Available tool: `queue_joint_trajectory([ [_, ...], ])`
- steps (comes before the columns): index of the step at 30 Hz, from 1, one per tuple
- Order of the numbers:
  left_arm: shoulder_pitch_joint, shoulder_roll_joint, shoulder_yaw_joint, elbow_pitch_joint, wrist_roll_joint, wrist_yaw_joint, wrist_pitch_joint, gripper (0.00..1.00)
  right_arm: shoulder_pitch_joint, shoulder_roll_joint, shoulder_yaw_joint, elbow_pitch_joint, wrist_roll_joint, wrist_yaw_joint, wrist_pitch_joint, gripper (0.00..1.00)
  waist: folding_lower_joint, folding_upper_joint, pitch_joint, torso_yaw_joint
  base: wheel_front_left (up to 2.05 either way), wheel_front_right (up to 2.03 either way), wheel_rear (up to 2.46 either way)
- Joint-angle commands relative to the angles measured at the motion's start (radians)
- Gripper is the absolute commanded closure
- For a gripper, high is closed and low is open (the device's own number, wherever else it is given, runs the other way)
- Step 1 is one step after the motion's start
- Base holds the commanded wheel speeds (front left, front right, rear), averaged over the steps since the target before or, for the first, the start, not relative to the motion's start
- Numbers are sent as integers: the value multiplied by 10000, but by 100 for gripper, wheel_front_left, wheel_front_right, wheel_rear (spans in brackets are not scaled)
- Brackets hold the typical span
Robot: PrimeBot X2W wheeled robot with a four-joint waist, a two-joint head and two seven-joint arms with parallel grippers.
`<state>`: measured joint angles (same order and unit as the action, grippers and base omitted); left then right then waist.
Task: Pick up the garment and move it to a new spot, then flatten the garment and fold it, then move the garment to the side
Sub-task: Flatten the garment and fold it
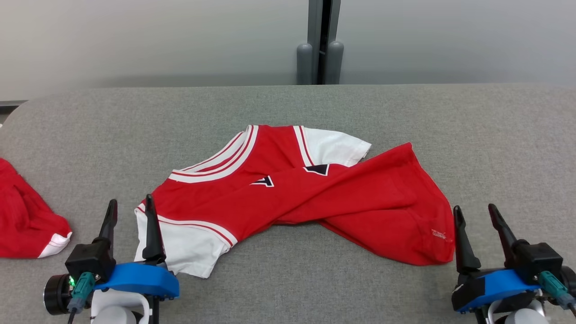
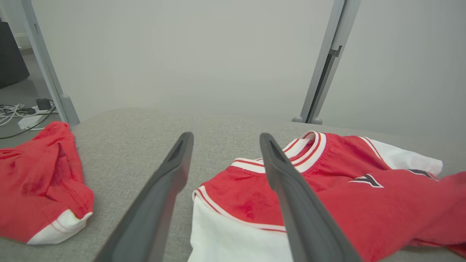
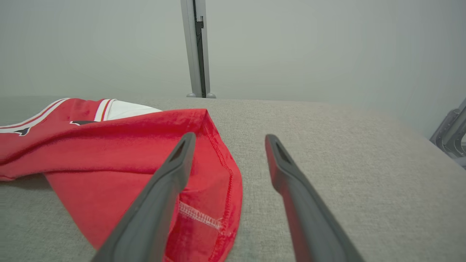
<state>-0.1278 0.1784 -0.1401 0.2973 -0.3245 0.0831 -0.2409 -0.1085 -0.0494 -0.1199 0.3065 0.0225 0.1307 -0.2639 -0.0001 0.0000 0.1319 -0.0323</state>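
The garment (image 1: 288, 198) lies twisted on the table (image 1: 405, 112), its lower half doubled across its chest. The left claw (image 1: 130, 201) stands wide at its white sleeve, the right claw (image 1: 474, 208) wide beside its hem corner (both empty). A pinch catching both layers would likely drag the twist along instead of flattening it.

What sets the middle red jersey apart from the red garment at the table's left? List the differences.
The jersey sprawls wide across mid-table; the left garment sits bunched near the edge. The jersey shows dark lettering and a striped neckline; the left garment shows just white trim. Both are red and white, lying on the grey table.
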Motion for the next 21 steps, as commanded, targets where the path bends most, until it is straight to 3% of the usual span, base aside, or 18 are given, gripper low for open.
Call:
queue_joint_trajectory([
  [1,-47,-39,-44,-113,87,44,-75,0,-128,-19,125,117,137,1,-9,0,1,0,-7,16,0,0,0],
  [6,80,-201,-370,-36,105,-77,-18,0,-617,-22,1022,1173,994,1,68,0,1,0,79,102,0,0,0],
  [12,-10,-441,-695,198,99,-144,-56,0,-1700,-22,1747,2584,1760,1,1102,0,1,0,300,369,0,0,0],
  [21,-244,-534,-821,451,78,-171,-127,0,-2691,-17,1684,3856,1996,1,2088,0,1,0,551,760,0,0,0],
])
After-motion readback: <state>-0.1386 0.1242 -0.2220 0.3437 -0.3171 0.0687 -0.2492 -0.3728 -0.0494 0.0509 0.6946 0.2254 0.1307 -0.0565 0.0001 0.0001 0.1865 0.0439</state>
